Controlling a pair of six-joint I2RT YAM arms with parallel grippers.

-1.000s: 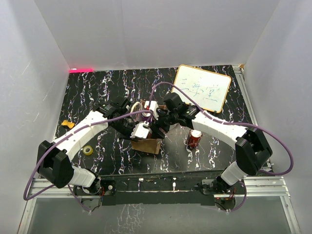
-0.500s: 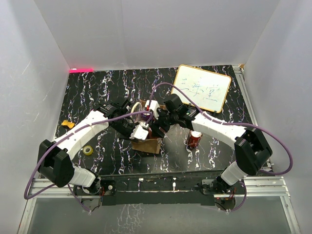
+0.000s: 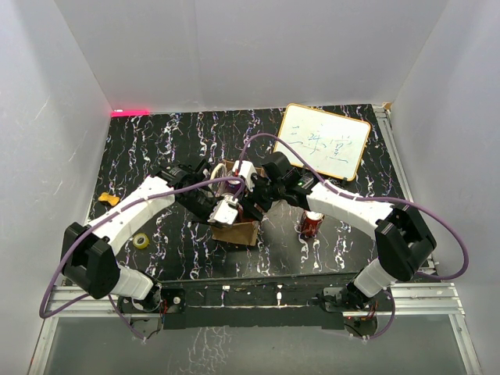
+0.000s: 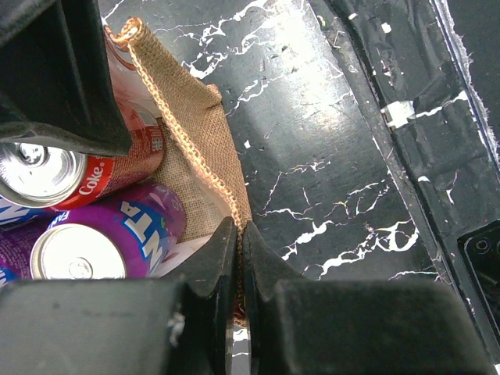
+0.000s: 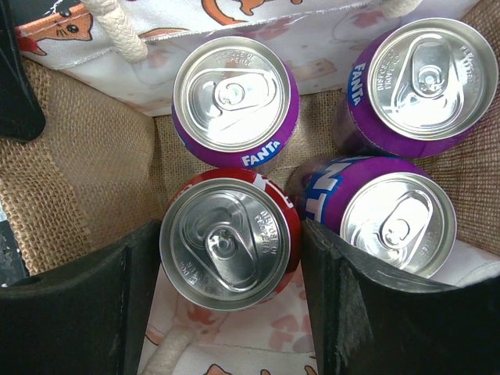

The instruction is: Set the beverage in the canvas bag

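Note:
The canvas bag [image 3: 238, 232] stands mid-table between both arms. My left gripper [image 4: 238, 230] is shut on its braided rim [image 4: 180, 125], pinching the burlap wall at the near corner. My right gripper [image 5: 230, 234] reaches down into the bag and is shut on a red cola can [image 5: 229, 242], the beverage, one finger on each side. Three purple Fanta cans [image 5: 234, 94] [image 5: 422, 78] [image 5: 391, 223] are around it inside the bag, one of them tipped at a slant. The left wrist view shows the red can [image 4: 47, 172] and one Fanta can [image 4: 86, 246] from the side.
Another red can [image 3: 312, 224] stands on the table right of the bag, under the right forearm. A whiteboard [image 3: 324, 141] lies at the back right. A yellow tape roll [image 3: 141, 241] and an orange scrap [image 3: 108, 200] lie at the left.
The right arm has eased slightly left and lower over the bag with the red can in its grip. The left gripper has kept its hold on the rim.

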